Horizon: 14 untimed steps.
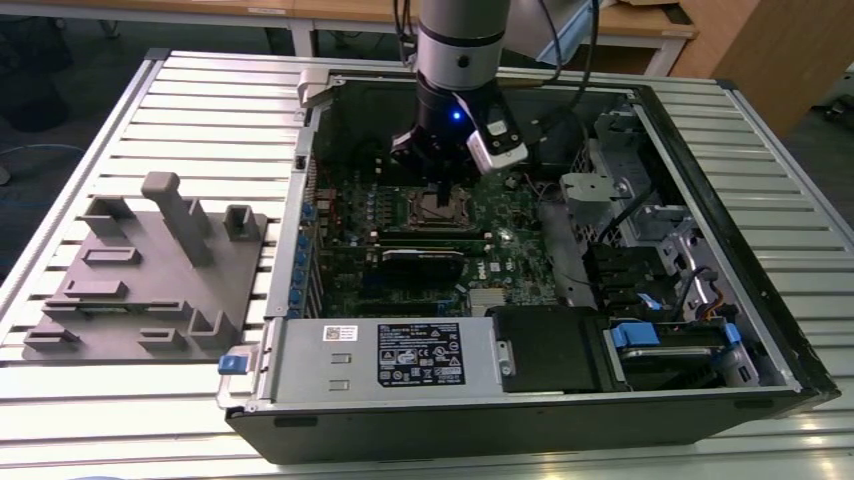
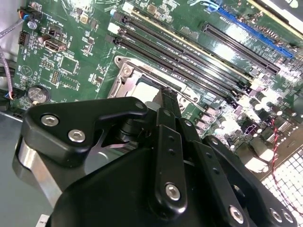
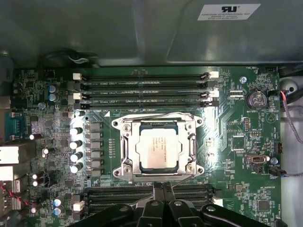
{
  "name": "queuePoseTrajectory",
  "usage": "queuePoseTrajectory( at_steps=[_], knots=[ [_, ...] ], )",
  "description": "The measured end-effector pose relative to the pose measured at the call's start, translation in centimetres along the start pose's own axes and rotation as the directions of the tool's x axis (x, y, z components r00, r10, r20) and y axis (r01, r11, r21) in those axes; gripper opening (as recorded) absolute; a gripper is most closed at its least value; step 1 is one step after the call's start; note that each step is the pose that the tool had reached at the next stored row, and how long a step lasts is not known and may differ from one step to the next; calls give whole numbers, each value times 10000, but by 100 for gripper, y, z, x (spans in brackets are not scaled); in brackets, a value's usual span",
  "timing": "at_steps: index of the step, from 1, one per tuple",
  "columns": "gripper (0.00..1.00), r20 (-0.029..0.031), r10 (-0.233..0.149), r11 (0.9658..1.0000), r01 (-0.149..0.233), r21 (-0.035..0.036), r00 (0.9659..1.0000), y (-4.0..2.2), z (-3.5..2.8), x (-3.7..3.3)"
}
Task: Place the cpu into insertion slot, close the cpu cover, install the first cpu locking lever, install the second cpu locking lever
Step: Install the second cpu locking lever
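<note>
Cpu (image 3: 158, 147) already seated in slot (image 3: 124, 166), cover (image 3: 191, 142) looks down. Gripper (image 3: 163, 188) clenched, empty, just beside socket. Probably lever time: hook squarely, push slow.

Bright, cool light falls on the green motherboard (image 3: 236, 142) just ahead of the gripper (image 3: 163, 189) in the first wrist view, with white glare on the capacitors (image 3: 75, 149) and on the cpu cover (image 3: 158, 124). In the second wrist view the board blows out to white patches past the gripper (image 2: 168, 94). A blue lamp (image 1: 455, 114) glows on the arm in the exterior view, where the case interior lies dim.
</note>
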<state>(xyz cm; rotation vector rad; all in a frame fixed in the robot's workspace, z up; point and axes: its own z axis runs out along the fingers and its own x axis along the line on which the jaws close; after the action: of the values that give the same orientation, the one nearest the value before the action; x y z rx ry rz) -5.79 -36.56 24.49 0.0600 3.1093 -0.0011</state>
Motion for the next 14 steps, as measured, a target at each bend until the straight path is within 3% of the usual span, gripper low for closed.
queuePoseTrajectory(
  at_steps=[14],
  knots=[
    [11,4,0,10000,0,-1,10000,-56,21,90]
  ],
)
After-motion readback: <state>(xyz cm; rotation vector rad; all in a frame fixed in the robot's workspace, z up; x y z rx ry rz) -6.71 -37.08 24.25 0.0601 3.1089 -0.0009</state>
